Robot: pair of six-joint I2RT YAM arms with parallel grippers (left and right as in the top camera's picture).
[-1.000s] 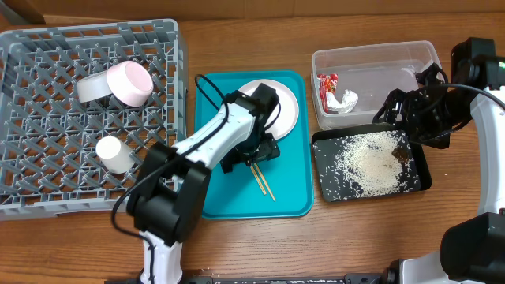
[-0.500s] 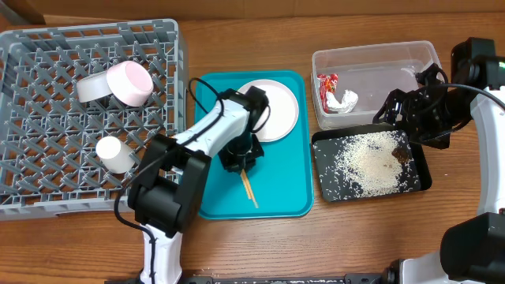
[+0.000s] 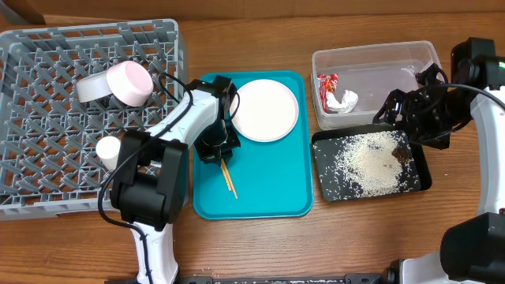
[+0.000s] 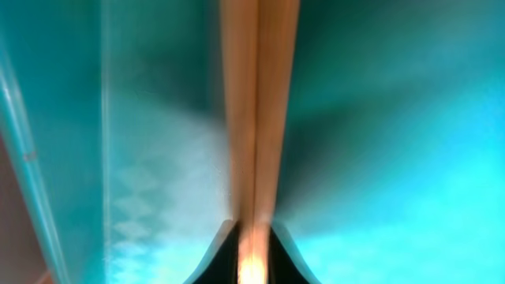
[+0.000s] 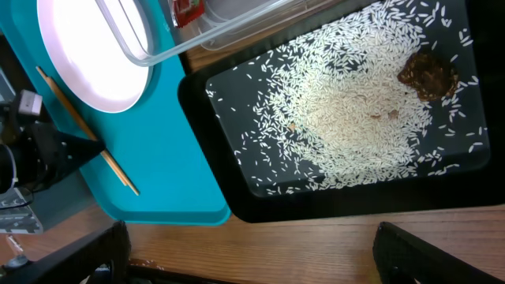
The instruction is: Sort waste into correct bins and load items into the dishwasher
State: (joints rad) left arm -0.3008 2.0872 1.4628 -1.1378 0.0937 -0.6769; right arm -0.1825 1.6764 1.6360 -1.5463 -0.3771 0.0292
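My left gripper (image 3: 218,150) is low over the teal tray (image 3: 268,197), shut on the pair of wooden chopsticks (image 3: 230,178). In the left wrist view the chopsticks (image 4: 257,118) run straight out from between the closed fingertips (image 4: 225,256). The white plate (image 3: 266,109) lies on the tray just right of that gripper. The grey dish rack (image 3: 47,173) holds the pink bowl (image 3: 131,83), grey-blue bowl (image 3: 91,87) and white cup (image 3: 110,150). My right gripper (image 3: 404,118) hangs open over the black tray (image 3: 327,193) of rice (image 5: 355,110) and a brown scrap (image 5: 428,72).
The clear tub (image 3: 410,55) behind the black tray holds the red wrapper (image 3: 327,83) and the white tissue (image 3: 346,100). The rack's wall stands close to the teal tray's left edge. Bare wooden table (image 3: 355,237) lies in front.
My left gripper has shut on the chopsticks and moved left across the teal tray with them, uncovering the plate. The right arm has not moved.
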